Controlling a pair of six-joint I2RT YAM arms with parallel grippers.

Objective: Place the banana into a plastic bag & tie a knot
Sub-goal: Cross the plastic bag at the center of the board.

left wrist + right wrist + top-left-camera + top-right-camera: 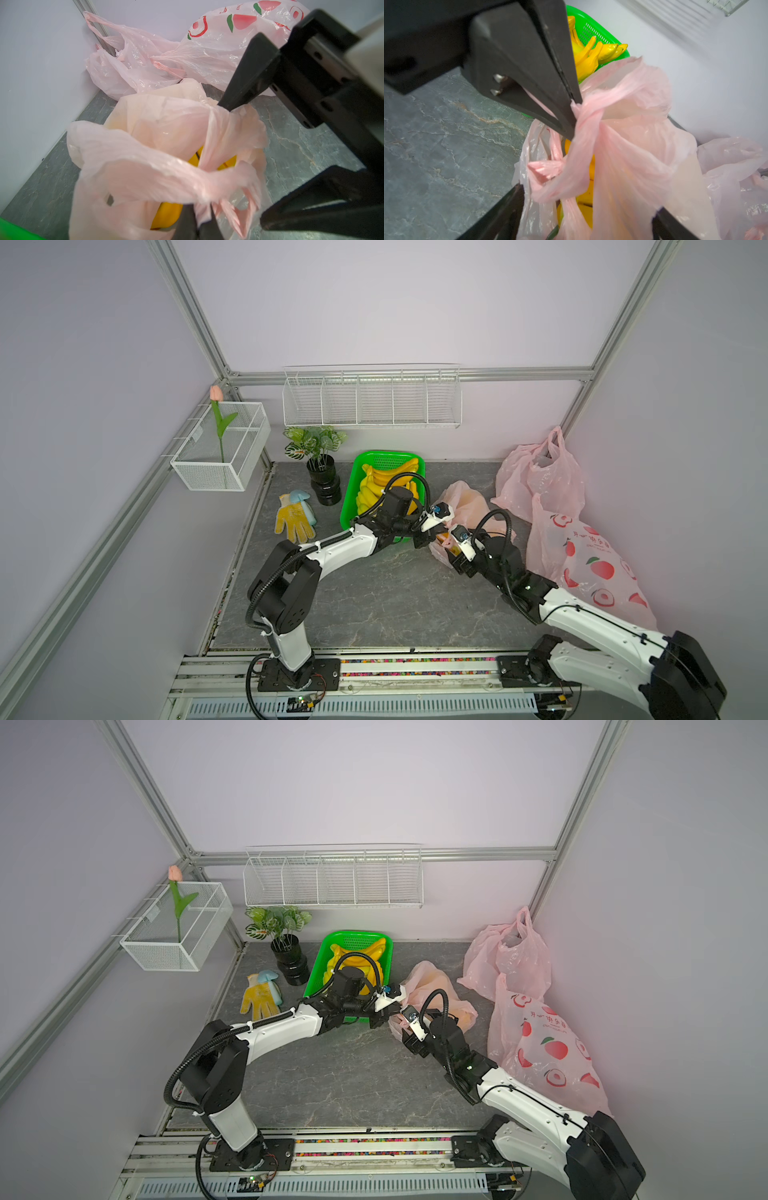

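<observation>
In both top views: pink plastic bag (467,506) slumped on the stone tabletop (374,593) just beside the green basket (353,489). Both arms stretched low and converging on its mouth, left gripper (426,538) and right gripper (449,553) nearly meeting.

From the left wrist: left gripper (196,222) clamped tight on a twisted handle (204,209). Banana (166,214) showing yellow inside the bag. Right gripper (242,164) spread wide astride the bag's neck, holding nothing.

From the right wrist: same pinch at the left gripper (573,124). Probably flimsy, slick film, light but for the fruit. Best taken at the bunched handles, not the loose wall.
</observation>
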